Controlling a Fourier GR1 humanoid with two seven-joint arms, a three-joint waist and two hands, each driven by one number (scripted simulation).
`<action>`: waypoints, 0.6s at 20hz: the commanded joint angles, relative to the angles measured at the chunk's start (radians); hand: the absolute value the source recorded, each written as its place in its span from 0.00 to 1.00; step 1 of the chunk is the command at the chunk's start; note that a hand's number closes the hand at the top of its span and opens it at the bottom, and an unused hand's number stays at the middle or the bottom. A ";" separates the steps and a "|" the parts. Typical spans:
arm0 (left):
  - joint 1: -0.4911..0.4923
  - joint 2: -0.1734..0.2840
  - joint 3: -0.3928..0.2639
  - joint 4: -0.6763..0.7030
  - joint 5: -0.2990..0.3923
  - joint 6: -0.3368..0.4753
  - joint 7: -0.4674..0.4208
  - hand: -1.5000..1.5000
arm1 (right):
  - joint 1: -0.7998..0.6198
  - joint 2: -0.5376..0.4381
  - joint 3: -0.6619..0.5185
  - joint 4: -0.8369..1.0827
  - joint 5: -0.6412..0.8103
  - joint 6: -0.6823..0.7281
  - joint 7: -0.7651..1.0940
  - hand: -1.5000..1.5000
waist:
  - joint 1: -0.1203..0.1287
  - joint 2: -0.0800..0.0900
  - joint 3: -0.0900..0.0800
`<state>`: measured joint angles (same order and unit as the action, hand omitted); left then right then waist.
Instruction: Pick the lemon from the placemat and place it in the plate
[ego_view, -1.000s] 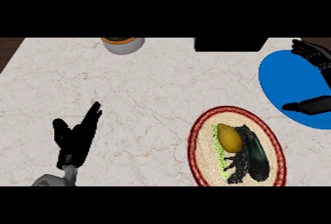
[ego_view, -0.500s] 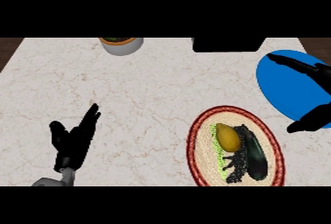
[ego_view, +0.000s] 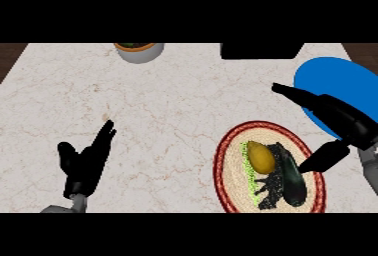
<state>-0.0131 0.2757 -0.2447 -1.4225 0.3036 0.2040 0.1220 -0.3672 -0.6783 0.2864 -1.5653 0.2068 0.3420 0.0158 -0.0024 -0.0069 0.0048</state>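
Where woven, placemat (ego_view: 230, 170) holds lemon (ego_view: 260, 155).

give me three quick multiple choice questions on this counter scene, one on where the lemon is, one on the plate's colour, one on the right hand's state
1. Where does the lemon lie?
A. on the round placemat
B. on the plate
C. in the left hand

2. What colour is the plate?
A. white
B. blue
C. green

3. How is the right hand?
A. curled round the lemon
B. open, holding nothing
C. out of view

Answers: 1 A, it sits on the red-rimmed mat; 2 B, the plate at the right edge is blue; 3 B, fingers and thumb are spread, with the lemon apart from them.
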 joint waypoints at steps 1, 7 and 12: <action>0.056 -0.008 -0.020 -0.026 -0.016 0.000 0.034 0.50 | 0.031 0.075 0.058 -0.098 0.076 -0.020 0.168 0.00 | 0.003 0.004 -0.005; -0.038 -0.054 -0.004 -0.016 -0.055 0.035 0.119 0.50 | 0.033 0.087 0.014 -0.011 0.088 0.104 0.079 0.00 | 0.003 0.007 -0.005; -0.060 -0.090 0.016 0.098 -0.058 -0.028 0.045 0.50 | 0.139 0.119 0.025 -0.065 0.168 0.067 0.036 0.00 | -0.003 0.007 -0.005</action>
<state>-0.0198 0.2330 -0.2234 -1.4307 0.2590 0.1924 0.1629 -0.2728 -0.5511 0.3349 -1.6206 0.3479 0.3928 0.0992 0.0006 -0.0050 0.0055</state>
